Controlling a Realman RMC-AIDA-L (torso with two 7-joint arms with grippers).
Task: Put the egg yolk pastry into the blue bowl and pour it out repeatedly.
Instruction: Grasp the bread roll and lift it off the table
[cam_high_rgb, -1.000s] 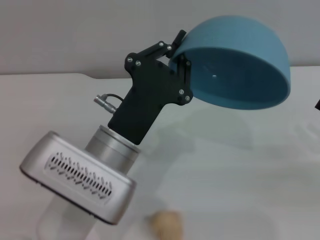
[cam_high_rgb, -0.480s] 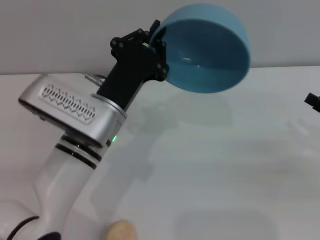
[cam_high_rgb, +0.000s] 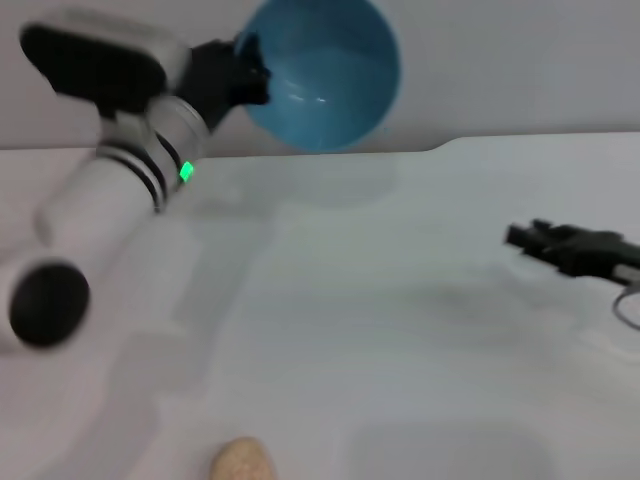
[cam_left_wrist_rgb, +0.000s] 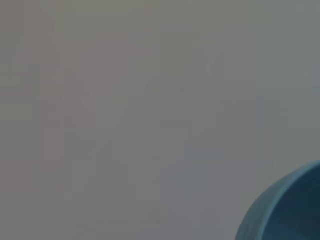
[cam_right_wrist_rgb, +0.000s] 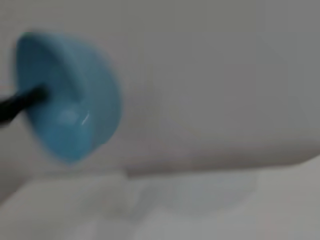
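Observation:
The blue bowl (cam_high_rgb: 322, 72) is held high above the far side of the table, tipped on its side with its glossy, empty inside facing me. My left gripper (cam_high_rgb: 244, 78) is shut on its rim. The left wrist view shows only an edge of the blue bowl (cam_left_wrist_rgb: 290, 207); the right wrist view shows the blue bowl (cam_right_wrist_rgb: 70, 95) tipped, with a dark finger at its rim. The egg yolk pastry (cam_high_rgb: 243, 462), a small tan ball, lies on the table at the near edge. My right gripper (cam_high_rgb: 522, 237) hovers low at the right side, far from both.
A white table (cam_high_rgb: 400, 330) spreads below, with a grey wall behind it. The left arm (cam_high_rgb: 110, 190) stretches across the left part of the view.
The left arm has swung left and down, carrying the tipped bowl with it. The right gripper has come further into view from the right. The pastry has stayed in place over the last half second.

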